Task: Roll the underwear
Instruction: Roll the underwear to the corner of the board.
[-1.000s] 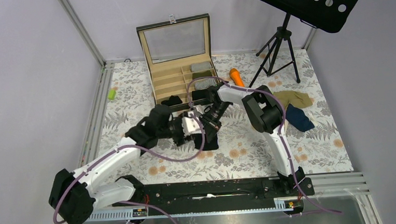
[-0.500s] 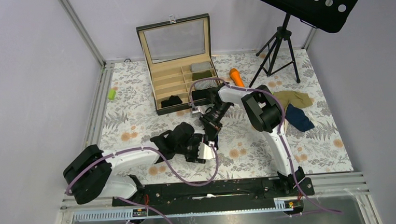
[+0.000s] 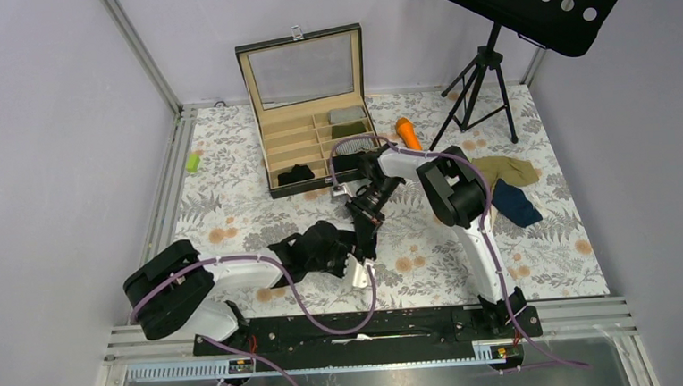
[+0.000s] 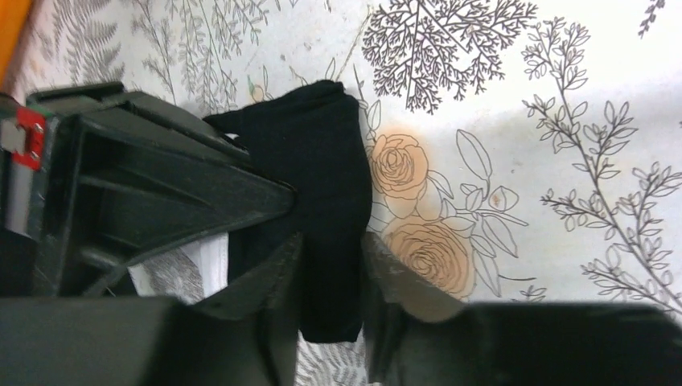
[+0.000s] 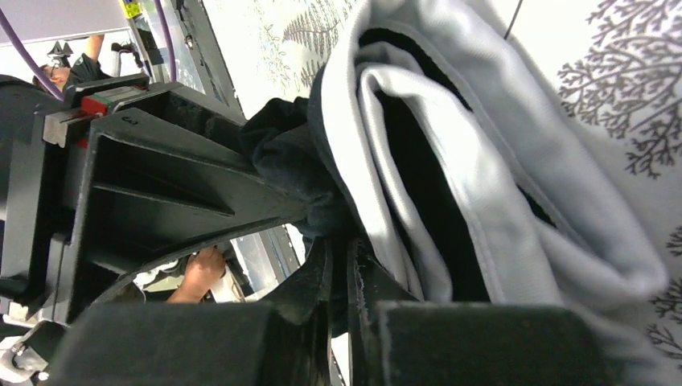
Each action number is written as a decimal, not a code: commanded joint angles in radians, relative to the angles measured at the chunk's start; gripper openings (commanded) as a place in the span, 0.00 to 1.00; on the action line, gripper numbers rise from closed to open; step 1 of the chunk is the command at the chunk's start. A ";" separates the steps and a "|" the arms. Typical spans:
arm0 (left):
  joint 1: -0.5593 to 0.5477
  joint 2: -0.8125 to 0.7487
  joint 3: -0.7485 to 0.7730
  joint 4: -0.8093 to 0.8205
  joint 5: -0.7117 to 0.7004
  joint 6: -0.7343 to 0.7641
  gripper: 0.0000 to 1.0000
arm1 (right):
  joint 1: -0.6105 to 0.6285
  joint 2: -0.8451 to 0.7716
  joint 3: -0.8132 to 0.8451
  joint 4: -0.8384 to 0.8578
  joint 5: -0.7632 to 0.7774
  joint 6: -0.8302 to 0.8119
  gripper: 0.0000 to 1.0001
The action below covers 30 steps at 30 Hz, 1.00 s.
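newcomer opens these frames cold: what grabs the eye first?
The black underwear at mid-table, pinched by both the left gripper and the right gripper, which meet nose to nose. Behind them an open wooden box with dividers stands at the back. A black music stand looms over the far right corner, with an olive brief and a navy brief lying loose on the table's right side.

Your floral-clothed table (image 3: 232, 226) carries an open wooden box (image 3: 317, 141) at twelve o'clock and an orange stick (image 3: 408, 133) at one. A tripod stand (image 3: 479, 86) is just beyond the stick, with a green cylinder (image 3: 193, 162) at ten. An olive-tan brief (image 3: 508, 170) and a navy brief (image 3: 515, 207) lie at three, and a black brief (image 4: 330, 177) at the centre.
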 commanded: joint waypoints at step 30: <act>0.284 0.585 0.780 -0.794 0.856 -0.575 0.00 | -0.320 -1.303 -0.784 0.700 0.576 -0.075 0.91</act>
